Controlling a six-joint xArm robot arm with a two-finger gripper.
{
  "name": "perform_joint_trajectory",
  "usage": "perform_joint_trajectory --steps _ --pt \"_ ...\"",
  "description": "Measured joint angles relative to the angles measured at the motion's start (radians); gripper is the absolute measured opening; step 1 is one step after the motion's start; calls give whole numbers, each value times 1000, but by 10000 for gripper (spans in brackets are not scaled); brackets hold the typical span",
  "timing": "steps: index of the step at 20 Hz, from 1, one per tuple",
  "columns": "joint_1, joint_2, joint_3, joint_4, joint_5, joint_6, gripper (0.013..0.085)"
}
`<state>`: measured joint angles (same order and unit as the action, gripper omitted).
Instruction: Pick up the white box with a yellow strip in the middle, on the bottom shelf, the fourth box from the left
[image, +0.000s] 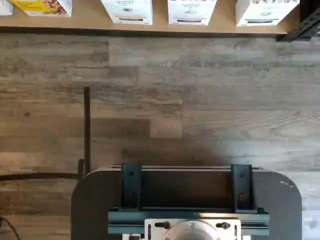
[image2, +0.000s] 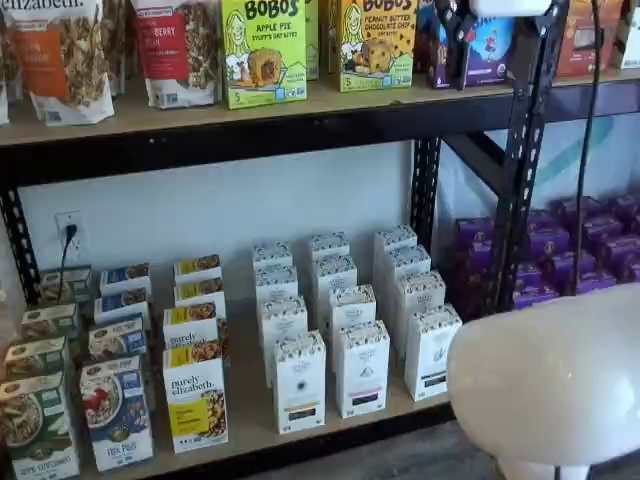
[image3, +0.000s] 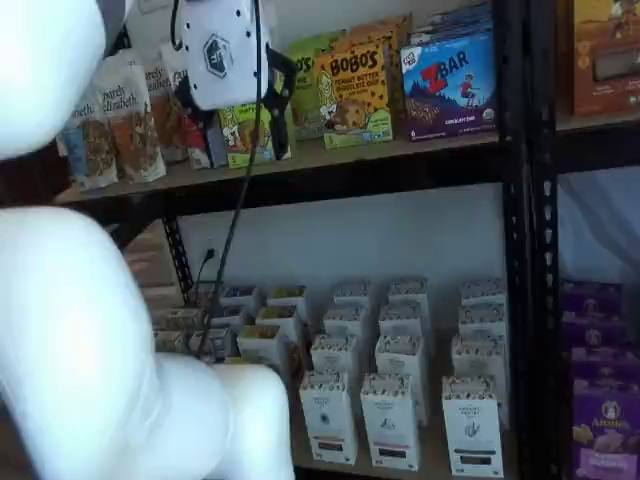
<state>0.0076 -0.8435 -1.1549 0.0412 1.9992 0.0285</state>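
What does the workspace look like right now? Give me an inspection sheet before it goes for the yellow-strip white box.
Surface: bottom shelf, tan board, filled with rows of boxes.
Job's things: white box, front row, upright, untouched.
Clutter: similar white cartons on one side of it; purely elizabeth box on the other.
Grippers: gripper up at the upper shelf, fingers apart, holding nothing.
Cables: black cable hangs from the gripper; a plug sits in the wall outlet.
Surroundings: wood-plank floor; purple boxes on the neighbouring rack.
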Motion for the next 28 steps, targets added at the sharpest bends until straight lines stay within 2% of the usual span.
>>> perform_joint_trajectory --steps 2,4,7,11,14,18,25,28 --pt "67 11 -9 -71 18 32 850" --pt "73 10 -9 -86 16 35 850" --pt "71 6 -1 -90 7 34 850" --pt "55 -13 37 -67 -39 29 850" --pt "59 -20 71 -63 -72 36 850" --pt "90 -32 138 -80 -137 63 850" --pt "123 -41 285 -60 -279 107 850" --pt "153 -46 349 -73 -349 138 850"
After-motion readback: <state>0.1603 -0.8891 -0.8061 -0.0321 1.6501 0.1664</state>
